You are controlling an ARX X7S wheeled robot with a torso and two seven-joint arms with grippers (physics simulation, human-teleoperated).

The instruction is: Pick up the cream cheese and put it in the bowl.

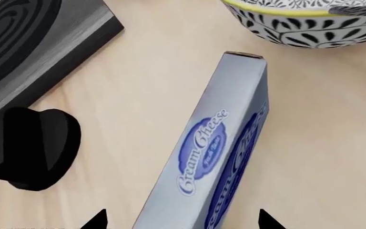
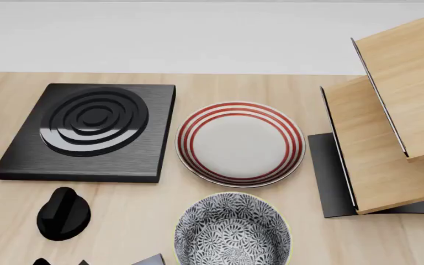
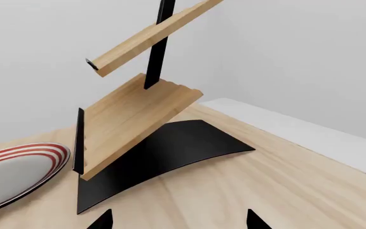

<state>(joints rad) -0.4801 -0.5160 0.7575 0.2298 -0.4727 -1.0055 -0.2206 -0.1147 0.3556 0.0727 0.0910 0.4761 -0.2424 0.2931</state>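
The cream cheese (image 1: pixel 224 138), a silver-grey box with a blue oval label, lies flat on the wooden table. Its far end points toward the bowl (image 1: pixel 310 24), a short gap away. My left gripper (image 1: pixel 183 220) is open, one fingertip on each side of the box's near end and clear of its sides. In the head view only a grey corner of the cream cheese (image 2: pixel 153 260) shows at the bottom edge, just left of the floral bowl (image 2: pixel 232 232). My right gripper (image 3: pixel 179 220) is open over bare table with nothing between its fingers.
A black burner slab (image 2: pixel 86 130) lies at the back left, with a black knob (image 2: pixel 63 214) in front of it. A white plate with red rings (image 2: pixel 240 142) sits behind the bowl. A wooden rack on a black base (image 2: pixel 388 127) stands at the right.
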